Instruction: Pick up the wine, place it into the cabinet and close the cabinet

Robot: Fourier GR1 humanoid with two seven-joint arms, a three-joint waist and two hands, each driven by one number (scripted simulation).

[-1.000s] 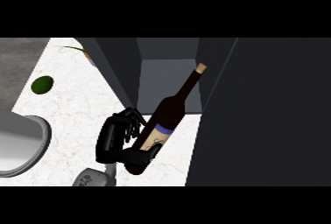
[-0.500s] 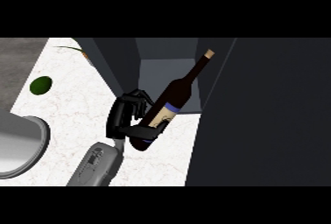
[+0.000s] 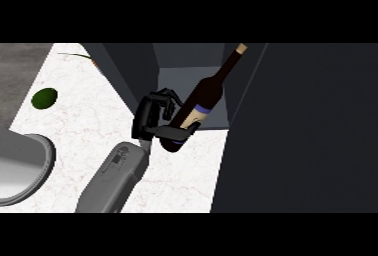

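The hand (image 3: 156, 120) has its fingers curled round the lower body of the wine (image 3: 201, 100), holding it tilted at the mouth of the open cabinet (image 3: 184, 75), neck seemingly already inside; the placing step is in hand; next it must go deeper, settle upright, then be released inside the cabinet.

White marbled counter (image 3: 81, 120), steel sink (image 3: 22, 170) (left edge), green lime (image 3: 44, 98)

A white marbled counter (image 3: 81, 125) carries a small green round fruit (image 3: 44, 98) near its left edge, while the curved grey rim of a sink (image 3: 38, 170) shows at the lower left, well apart from it.
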